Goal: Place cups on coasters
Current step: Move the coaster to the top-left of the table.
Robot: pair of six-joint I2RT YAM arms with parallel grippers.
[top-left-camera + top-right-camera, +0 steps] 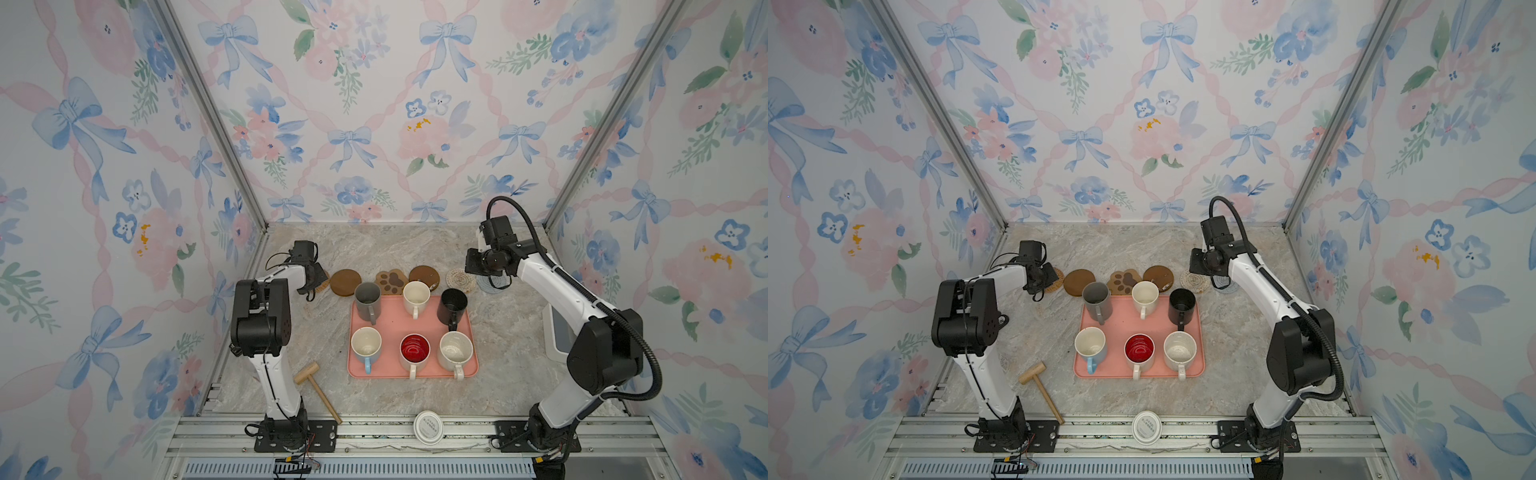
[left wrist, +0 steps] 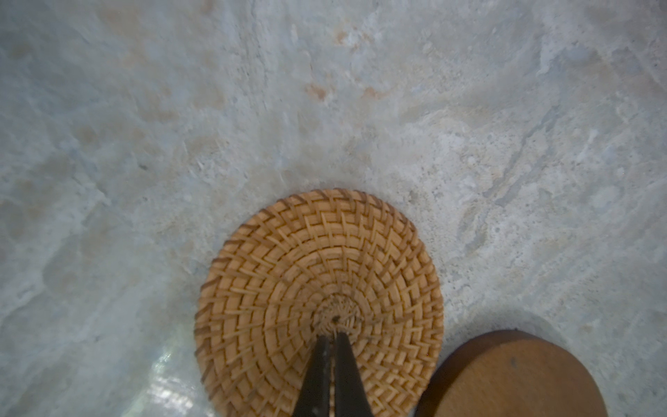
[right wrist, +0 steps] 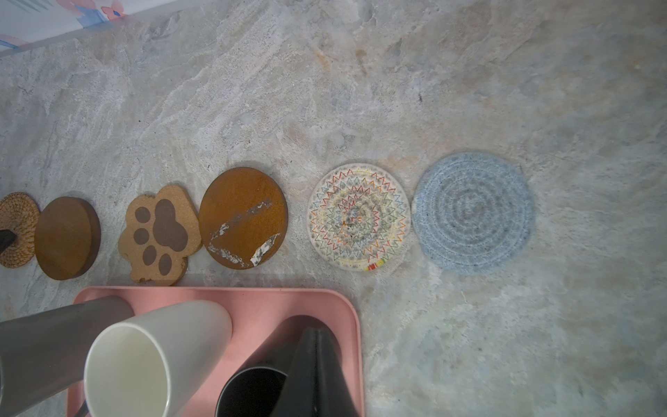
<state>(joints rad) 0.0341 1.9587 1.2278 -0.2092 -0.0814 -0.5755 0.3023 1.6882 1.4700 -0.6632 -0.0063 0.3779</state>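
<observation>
The white lid (image 1: 429, 427) is lying at the worktop's (image 1: 507, 374) front edge, six cups (image 1: 368, 299) are sitting on the pink tray (image 1: 390, 324), the left gripper (image 2: 334, 339) is touching the rattan coaster (image 2: 288, 270) with tips pressed together, and the closed right gripper (image 3: 317, 330) is hovering behind the black mug (image 3: 249, 390).

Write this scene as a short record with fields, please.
cups: six handled ceramic mugs, all upright on the large pink tray
coasters: six flat mats in a row behind the tray, none bearing a cup
left gripper: shut, tips at the centre of the round woven rattan coaster
right gripper: shut, empty, raised
progress: no cup placed yet
</observation>
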